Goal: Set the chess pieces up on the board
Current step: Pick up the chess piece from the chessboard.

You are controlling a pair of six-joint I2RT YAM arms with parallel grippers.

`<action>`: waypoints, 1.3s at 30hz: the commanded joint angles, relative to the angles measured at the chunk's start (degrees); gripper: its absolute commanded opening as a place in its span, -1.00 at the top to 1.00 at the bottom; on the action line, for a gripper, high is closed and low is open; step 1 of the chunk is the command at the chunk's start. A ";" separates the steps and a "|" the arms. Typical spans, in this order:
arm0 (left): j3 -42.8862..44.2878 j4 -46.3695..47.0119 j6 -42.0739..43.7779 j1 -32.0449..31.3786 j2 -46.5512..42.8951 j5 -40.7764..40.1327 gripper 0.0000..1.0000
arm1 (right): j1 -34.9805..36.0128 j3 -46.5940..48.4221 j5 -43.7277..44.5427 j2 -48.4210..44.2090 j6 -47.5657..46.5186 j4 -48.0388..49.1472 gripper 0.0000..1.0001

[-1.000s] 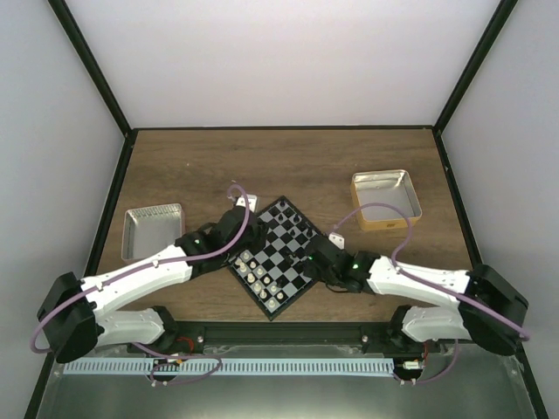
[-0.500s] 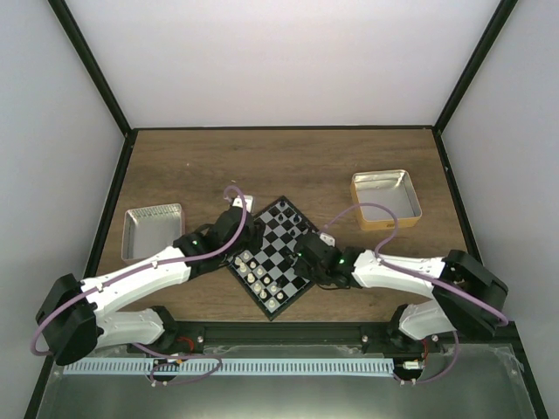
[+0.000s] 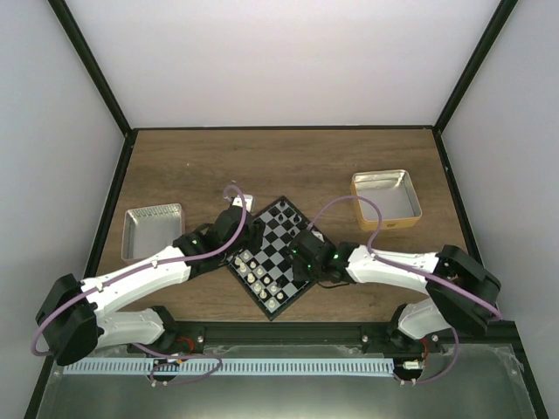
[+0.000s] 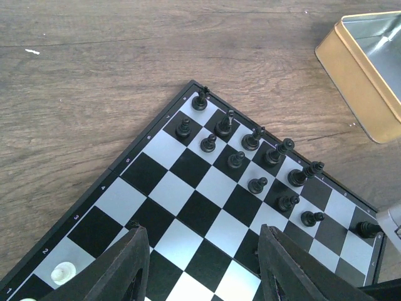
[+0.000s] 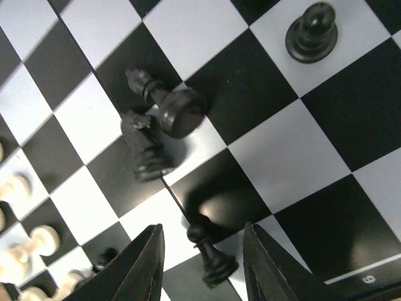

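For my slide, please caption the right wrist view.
Right gripper open over the board, a black pawn between its fingers, two fallen black pieces nearby.

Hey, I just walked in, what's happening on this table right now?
A chess set is being laid out. The left gripper hangs open above the board, where black pieces stand in two rows along one edge. The right gripper is open, low over the board, with a black pawn between its fingers, not yet gripped. Just beyond it two black pieces look tipped over. White pieces line the opposite side.
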 commanded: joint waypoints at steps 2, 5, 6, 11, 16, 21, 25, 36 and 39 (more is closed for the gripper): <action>-0.44 1.62 0.34 0.32 0.19 -0.12 -0.01 | 0.63 1.90 -1.65 1.08 -8.18 -4.23 0.31; -0.46 1.71 0.44 0.39 0.52 0.03 -0.01 | 0.81 2.00 -2.05 1.89 -10.56 -4.73 0.36; -0.36 1.69 0.37 0.43 0.59 0.12 -0.01 | 0.88 2.21 -2.27 2.26 -11.32 -4.77 0.38; -0.46 1.64 0.43 0.41 0.78 0.04 -0.01 | 1.96 3.57 -1.73 4.40 -13.46 -5.66 0.51; -0.60 1.36 0.23 0.47 0.57 0.08 -0.01 | 3.02 4.63 -0.31 6.04 -13.73 -7.74 0.48; -0.64 1.44 0.07 0.54 0.52 -0.01 -0.01 | 3.57 4.38 -0.08 5.98 -14.41 -8.94 0.46; -0.62 1.62 0.02 0.65 0.52 0.00 -0.01 | 4.29 3.96 -0.79 5.73 -15.86 -9.49 0.45; -0.61 1.47 -0.51 0.86 0.61 0.56 -0.04 | 5.27 3.43 -1.03 5.56 -16.04 -10.34 0.47; -0.89 1.45 -1.07 0.90 0.53 0.88 -0.04 | 5.30 2.97 -1.00 5.36 -16.11 -9.57 0.53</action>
